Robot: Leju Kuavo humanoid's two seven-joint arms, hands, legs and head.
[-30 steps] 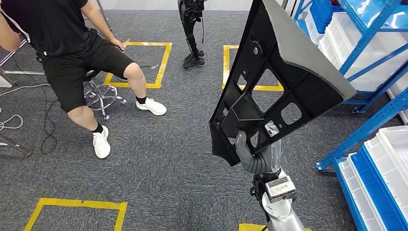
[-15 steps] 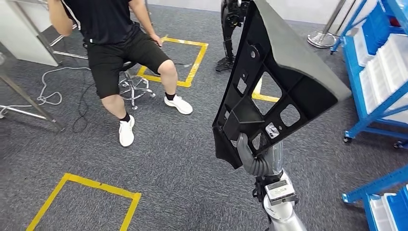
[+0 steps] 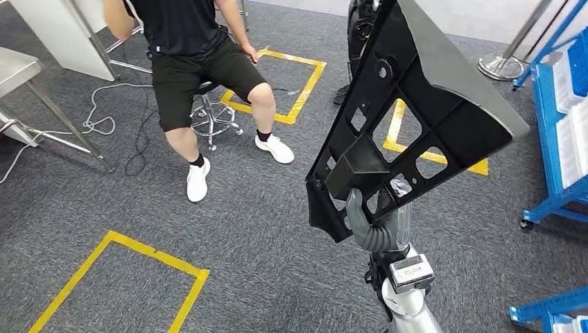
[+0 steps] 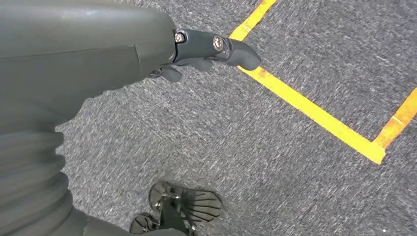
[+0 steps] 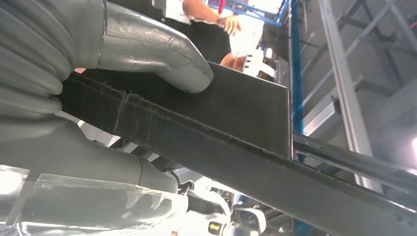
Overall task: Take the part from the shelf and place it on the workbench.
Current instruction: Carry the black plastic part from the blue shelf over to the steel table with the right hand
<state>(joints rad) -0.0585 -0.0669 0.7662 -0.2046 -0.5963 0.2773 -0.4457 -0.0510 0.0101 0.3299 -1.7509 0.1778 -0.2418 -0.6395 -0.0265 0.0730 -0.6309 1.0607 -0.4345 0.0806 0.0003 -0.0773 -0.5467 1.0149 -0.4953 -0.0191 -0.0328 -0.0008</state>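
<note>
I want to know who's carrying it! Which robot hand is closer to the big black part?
Right. The right hand grips the black part at its lower edge; the left hand hangs over the carpet, holding nothing.

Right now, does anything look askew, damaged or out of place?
Nothing looks damaged. The black panel part is held tilted, gripped only at its lower corner by the right hand. A loose cable lies across the carpet beside the seated person.
</note>
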